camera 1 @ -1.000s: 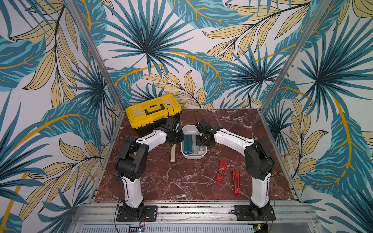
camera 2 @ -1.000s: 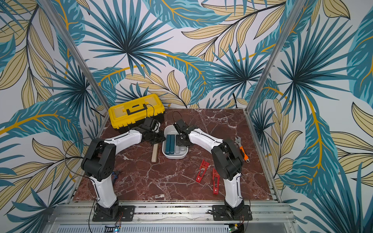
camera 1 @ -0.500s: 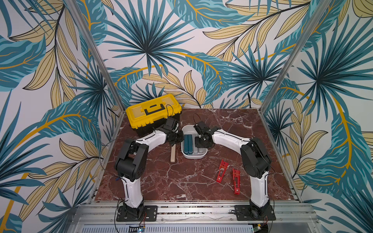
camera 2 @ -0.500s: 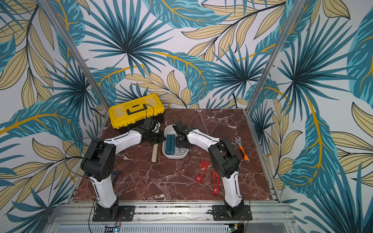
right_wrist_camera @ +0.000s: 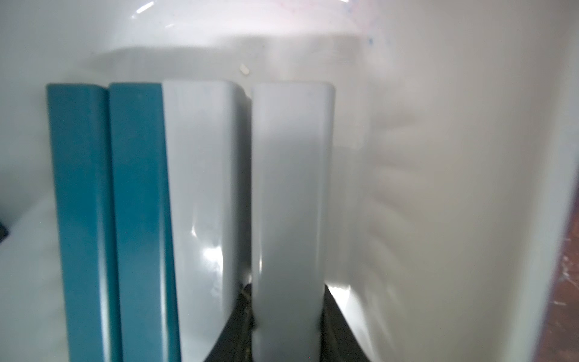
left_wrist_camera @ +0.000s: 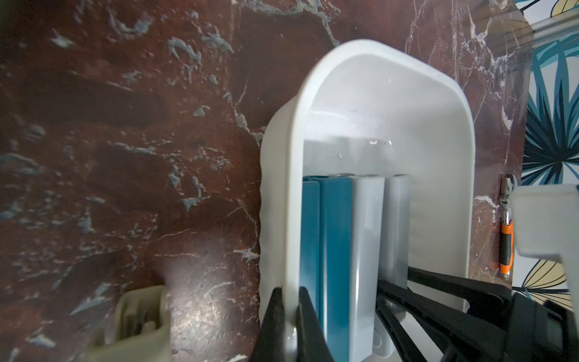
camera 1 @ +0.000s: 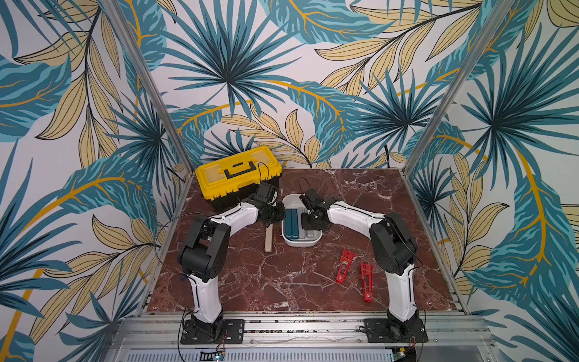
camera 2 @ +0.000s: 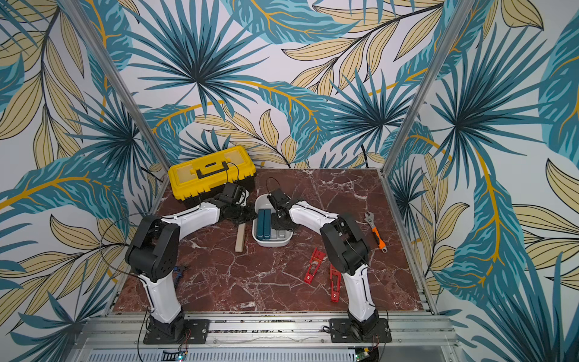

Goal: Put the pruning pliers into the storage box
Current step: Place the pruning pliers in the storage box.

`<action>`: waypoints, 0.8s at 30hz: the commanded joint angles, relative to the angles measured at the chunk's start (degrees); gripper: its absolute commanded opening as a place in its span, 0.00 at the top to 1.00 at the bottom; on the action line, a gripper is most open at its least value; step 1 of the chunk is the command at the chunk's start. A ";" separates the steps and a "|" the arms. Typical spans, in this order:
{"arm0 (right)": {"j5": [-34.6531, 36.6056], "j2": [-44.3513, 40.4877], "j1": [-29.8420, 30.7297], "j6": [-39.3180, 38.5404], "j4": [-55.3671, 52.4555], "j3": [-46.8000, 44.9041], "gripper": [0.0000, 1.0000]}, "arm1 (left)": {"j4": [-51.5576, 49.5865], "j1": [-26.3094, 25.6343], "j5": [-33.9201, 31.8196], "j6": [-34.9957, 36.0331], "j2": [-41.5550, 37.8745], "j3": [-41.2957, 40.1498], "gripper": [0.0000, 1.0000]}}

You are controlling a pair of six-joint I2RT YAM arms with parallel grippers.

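1. Pruning pliers (camera 1: 294,223): I count seven slim pieces, four in the storage box (camera 1: 301,245) and three on the marble table (camera 1: 250,282).
2. Storage box: white, shallow and lidless. It stands mid-table between the two arms, in front of the toolbox.
3. Teal pieces (right_wrist_camera: 141,203): two, side by side and touching. They lie along the box wall on the left arm's side.
4. Inner grey piece (right_wrist_camera: 203,203): lies flush against the nearer teal one.
5. Outer grey piece (right_wrist_camera: 291,188): lies parallel to the inner one, with a narrow gap between them. I cannot tell whether it rests on the box floor.
6. Right gripper (right_wrist_camera: 287,294): reaches inside the box, its fingers clamped on either side of the outer grey piece.
7. Left gripper (left_wrist_camera: 291,329): pinches the box's side wall. One finger is outside and the other inside, next to the teal pieces.
8. Beige piece (camera 1: 268,239): lies flat on the table just beside the box, on the left arm's side, not touching it.
9. Red pieces (camera 1: 344,264): two flat ones with cutouts, lying apart from each other. They are outside the box, toward the front edge near the right arm.
10. Toolbox (camera 1: 238,172): yellow lid down, at the back on the left arm's side.
11. Wrench (camera 2: 376,230): orange-handled, on the table beyond the right arm. It shows in only one top view.
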 commanded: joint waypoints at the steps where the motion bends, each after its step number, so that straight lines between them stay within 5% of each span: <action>1: -0.14 1.19 -0.13 0.31 0.41 0.54 1.00 | 0.14 0.40 0.95 -0.31 -0.74 -0.20 1.00; 9: 0.30 0.76 -0.14 0.17 -0.15 0.63 1.00 | 0.39 0.34 1.18 -0.68 -0.64 -0.24 1.00; 24: 2.07 -0.55 -0.12 0.51 -1.88 1.37 0.77 | 1.28 0.31 1.73 -1.01 -0.66 -0.72 1.00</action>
